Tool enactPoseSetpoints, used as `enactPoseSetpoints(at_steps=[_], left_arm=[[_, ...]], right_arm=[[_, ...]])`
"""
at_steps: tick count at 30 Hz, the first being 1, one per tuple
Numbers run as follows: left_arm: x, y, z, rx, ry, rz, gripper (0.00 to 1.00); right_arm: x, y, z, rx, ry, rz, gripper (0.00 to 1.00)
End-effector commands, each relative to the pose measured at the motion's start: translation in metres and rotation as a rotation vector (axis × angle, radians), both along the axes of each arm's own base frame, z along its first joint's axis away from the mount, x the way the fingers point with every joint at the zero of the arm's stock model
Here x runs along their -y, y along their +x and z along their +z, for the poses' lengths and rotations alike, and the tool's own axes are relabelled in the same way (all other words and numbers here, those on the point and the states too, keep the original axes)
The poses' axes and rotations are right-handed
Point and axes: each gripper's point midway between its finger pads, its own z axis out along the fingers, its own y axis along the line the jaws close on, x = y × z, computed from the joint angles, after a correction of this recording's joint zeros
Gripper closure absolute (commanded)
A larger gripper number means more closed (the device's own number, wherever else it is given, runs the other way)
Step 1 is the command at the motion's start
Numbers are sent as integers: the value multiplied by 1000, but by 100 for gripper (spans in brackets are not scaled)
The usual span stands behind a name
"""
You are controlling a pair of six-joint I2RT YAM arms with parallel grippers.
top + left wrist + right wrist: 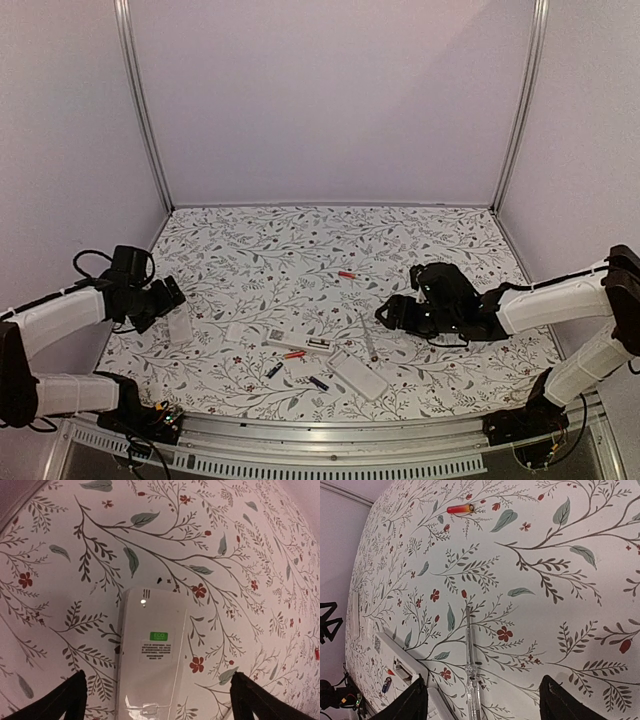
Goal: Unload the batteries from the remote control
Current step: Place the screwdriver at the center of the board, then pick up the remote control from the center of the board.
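The white remote control (300, 345) lies near the front middle with its battery bay open; its end also shows in the right wrist view (400, 666). Loose batteries lie on the mat: one red (347, 274) (460, 509) farther back, one red (293, 354) against the remote, one dark (274, 370) (386, 684) and one purplish (318, 382) in front of it. My right gripper (384, 316) (487, 705) hangs open over a clear stick tool (470, 665), holding nothing. At the left, my left gripper (172, 294) (157, 705) is open above a white flat piece (150, 650) with a green sticker.
That white piece (180, 326) lies by the left wall. Another white oblong piece (358, 374) lies right of the remote. The clear tool (368, 336) lies between the remote and my right gripper. Walls close in the floral mat (300, 245) on three sides.
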Motion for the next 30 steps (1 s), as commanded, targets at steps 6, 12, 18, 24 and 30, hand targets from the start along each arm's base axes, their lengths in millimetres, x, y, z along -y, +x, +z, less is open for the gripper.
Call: enactPoseSetpoints(at_steps=[6,12,18,24,30], left_arm=[[1,-20,-33,-150,1,-11,0],[10,-15,-40,-194,42,-67,4],[22,-13,-52,-254,88,-117,9],[22,-13,-60,-295,122,-123,16],[14,-14,-60,-323,181,-134,29]], right_arm=[[2,16,28,108,-18,-11,18],[1,17,27,116,-21,-5,21],[3,19,25,117,-21,-7,24],[4,19,24,115,-19,-10,26],[6,19,24,116,-5,-21,26]])
